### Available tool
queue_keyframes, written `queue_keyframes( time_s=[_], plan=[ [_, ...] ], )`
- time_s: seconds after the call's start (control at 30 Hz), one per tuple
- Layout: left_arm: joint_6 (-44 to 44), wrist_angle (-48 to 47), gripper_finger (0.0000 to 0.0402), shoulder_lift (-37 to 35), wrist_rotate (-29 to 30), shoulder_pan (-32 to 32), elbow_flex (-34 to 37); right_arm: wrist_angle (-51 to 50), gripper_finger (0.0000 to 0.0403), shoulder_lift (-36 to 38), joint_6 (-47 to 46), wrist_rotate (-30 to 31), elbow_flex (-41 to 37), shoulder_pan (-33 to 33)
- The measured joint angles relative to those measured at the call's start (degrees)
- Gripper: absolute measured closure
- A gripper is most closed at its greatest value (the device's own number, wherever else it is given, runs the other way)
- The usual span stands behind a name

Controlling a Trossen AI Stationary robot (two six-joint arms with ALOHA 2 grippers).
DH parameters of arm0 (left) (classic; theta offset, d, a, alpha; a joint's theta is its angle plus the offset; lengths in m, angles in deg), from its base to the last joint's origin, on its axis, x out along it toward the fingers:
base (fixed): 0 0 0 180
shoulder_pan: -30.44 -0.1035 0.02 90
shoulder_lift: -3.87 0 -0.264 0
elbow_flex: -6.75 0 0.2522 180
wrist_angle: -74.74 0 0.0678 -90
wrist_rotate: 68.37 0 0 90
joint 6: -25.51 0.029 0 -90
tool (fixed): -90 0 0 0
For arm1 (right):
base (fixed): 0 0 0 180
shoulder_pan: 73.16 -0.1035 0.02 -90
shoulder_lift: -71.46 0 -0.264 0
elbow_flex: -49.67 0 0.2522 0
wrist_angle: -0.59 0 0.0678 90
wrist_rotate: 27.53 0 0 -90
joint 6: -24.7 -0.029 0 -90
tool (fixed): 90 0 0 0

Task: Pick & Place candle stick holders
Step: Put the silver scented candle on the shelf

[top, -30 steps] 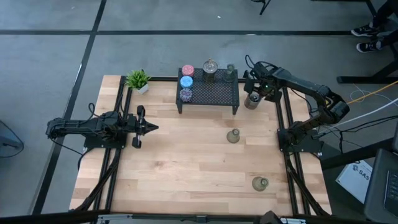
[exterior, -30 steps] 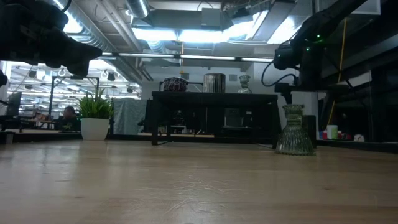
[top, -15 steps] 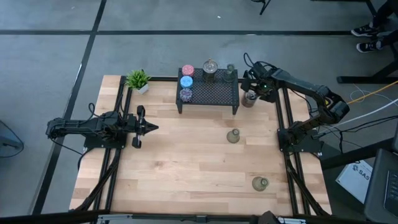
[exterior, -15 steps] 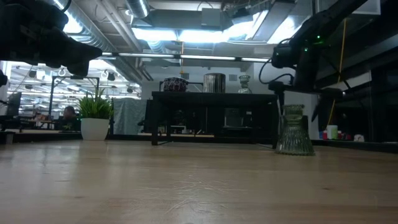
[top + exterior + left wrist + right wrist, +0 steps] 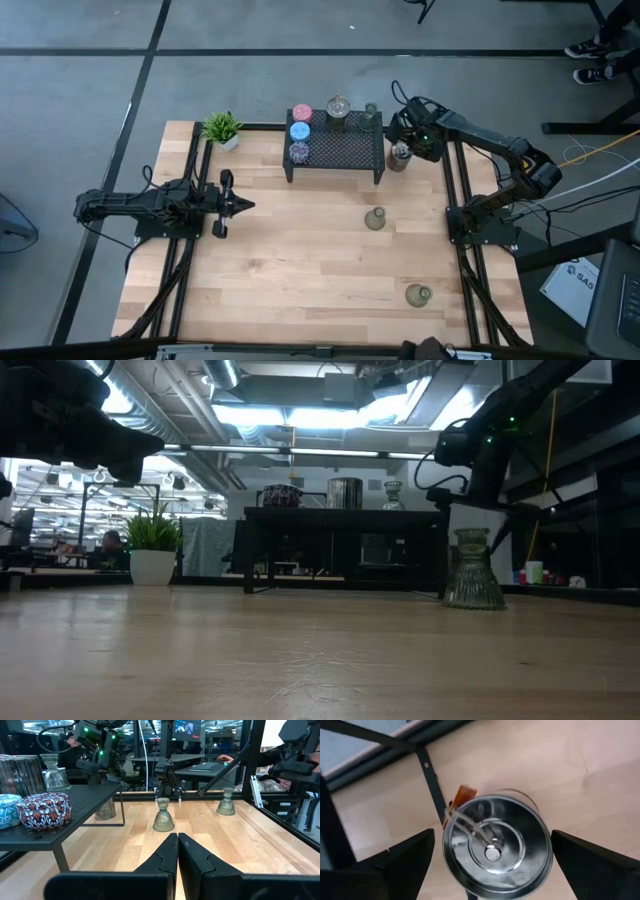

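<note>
Right pincer: fingers spread wide, straddling the silver holder beside the rack, apparently to grasp it.
Left pincer: together, waiting over the tabletop.

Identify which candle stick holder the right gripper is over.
The shiny silver holder on the table beside the rack's right end; the right gripper's open fingers straddle it.

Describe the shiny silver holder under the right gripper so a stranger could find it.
Find the black wire-mesh rack at the table's far edge. Just off its right end, on the wood, stands the shiny silver round candle holder, between the open right gripper's fingers. The two other holders on the wood are olive-grey glass.
</note>
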Motion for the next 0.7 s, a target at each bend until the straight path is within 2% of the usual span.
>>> queue_keyframes(
  time_s=[0.43,0.7],
  plan=[
    [0.02,0.01,0.0393,0.00,0.01,0.01,0.00,0.66,0.0003,-3.13,1.53,0.54,0.02,-0.39],
    [0.02,0.01,0.0394,-0.02,0.01,0.01,0.00,-4.31,0.0003,-3.13,2.91,1.52,0.04,-0.37]
  ],
)
